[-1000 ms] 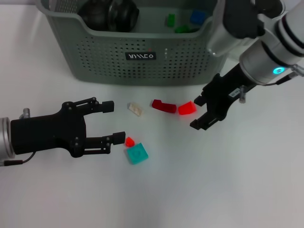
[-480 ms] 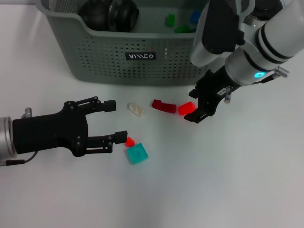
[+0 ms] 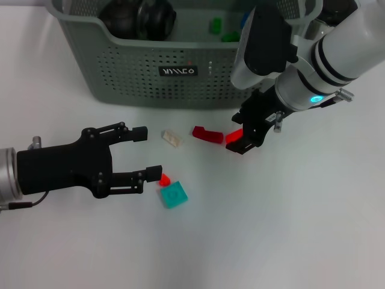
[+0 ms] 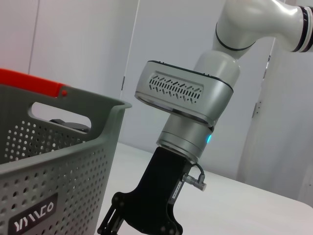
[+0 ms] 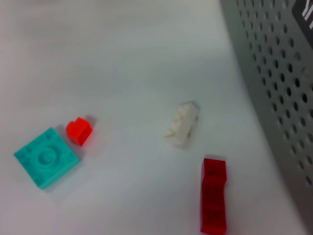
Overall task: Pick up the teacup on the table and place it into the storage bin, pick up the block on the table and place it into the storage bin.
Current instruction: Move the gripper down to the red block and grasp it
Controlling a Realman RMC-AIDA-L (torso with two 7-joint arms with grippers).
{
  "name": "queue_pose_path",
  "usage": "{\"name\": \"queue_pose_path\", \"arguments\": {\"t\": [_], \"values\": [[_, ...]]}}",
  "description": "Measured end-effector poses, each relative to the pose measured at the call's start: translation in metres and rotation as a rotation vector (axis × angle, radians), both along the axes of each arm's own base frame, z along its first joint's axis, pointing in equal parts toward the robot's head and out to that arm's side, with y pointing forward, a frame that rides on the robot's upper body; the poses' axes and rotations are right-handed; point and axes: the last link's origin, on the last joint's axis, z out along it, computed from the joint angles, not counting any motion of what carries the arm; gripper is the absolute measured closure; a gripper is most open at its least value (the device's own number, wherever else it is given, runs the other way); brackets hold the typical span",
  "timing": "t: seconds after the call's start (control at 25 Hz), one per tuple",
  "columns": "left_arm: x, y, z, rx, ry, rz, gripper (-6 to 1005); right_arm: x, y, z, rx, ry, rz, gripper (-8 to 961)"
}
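The bright red block (image 3: pixel 234 136) lies on the white table (image 3: pixel 289 217) in front of the storage bin (image 3: pixel 168 72), and the right gripper (image 3: pixel 242 136) has its dark fingers down around it, one on each side, so that only a sliver of red shows between them; whether they are pressing on it cannot be told. Just beside that block, toward the robot's left, lies a dark red block (image 3: pixel 207 135), long and narrow, and past it a small cream block (image 3: pixel 171 138); the right wrist view shows both close to the perforated wall of the bin. Nearer the robot sit a small orange-red block (image 3: pixel 164 179) and, touching or almost touching it, a flat teal block (image 3: pixel 173 195) with studs on top. The left gripper (image 3: pixel 146 153) is held well above the table with its fingers spread wide and nothing between them, the nearer fingertip appearing in the head view just beside the small orange-red block. The bin stands at the far side of the table, grey-green with a black label on its front; inside it are a dark rounded object (image 3: pixel 138 18) and a few green and blue pieces (image 3: pixel 231 27).
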Motion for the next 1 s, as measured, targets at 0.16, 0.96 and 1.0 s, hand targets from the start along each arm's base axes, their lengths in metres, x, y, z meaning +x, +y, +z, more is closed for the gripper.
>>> {"name": "queue_pose_path", "arguments": {"t": [0.16, 0.96, 1.0], "values": [[-0.0011, 0.0002, 0.0001, 0.002, 0.005, 0.004, 157, 0.0016, -0.0002, -0.0009, 0.001, -0.001, -0.005, 369], [-0.0025, -0.0016, -0.0004, 0.001, 0.006, 0.011, 157, 0.0049, -0.0016, -0.0026, 0.0, -0.011, -0.016, 602], [-0.0025, -0.0018, -0.0004, 0.0, 0.005, 0.01, 157, 0.0049, -0.0016, -0.0026, 0.002, -0.01, -0.02, 617]]}}
